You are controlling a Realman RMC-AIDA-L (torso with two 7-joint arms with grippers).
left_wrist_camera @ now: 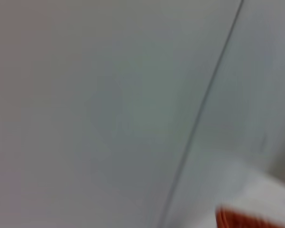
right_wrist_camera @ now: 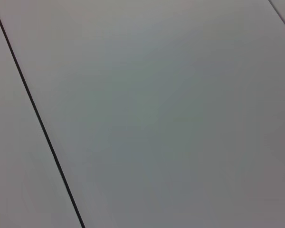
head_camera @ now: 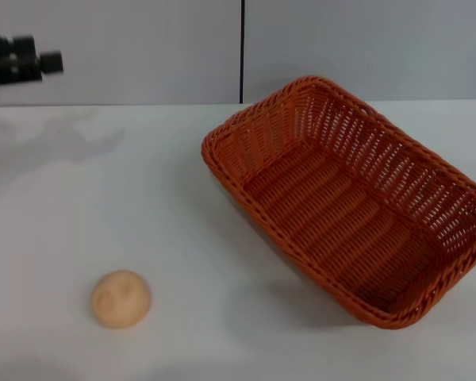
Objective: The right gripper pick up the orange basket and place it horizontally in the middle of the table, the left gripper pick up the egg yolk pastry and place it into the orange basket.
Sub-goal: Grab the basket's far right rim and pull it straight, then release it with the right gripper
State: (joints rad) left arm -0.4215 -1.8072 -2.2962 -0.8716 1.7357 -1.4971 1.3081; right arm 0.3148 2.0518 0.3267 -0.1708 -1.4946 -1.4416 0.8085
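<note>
Large orange woven wicker basket point(head_camera: 353, 202) sits skewed toward the white desk's point(head_camera: 182, 222) right edge; small round tan pastry point(head_camera: 120, 298) near-left; left tool point(head_camera: 20, 59) hangs far-left, finger state unreadable.

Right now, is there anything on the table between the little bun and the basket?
No. In the head view only bare white table lies between the pastry and the basket; they sit apart, not touching.

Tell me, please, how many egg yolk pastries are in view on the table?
1. The egg yolk pastry sits on the table, near its front left, apart from the orange basket.
</note>
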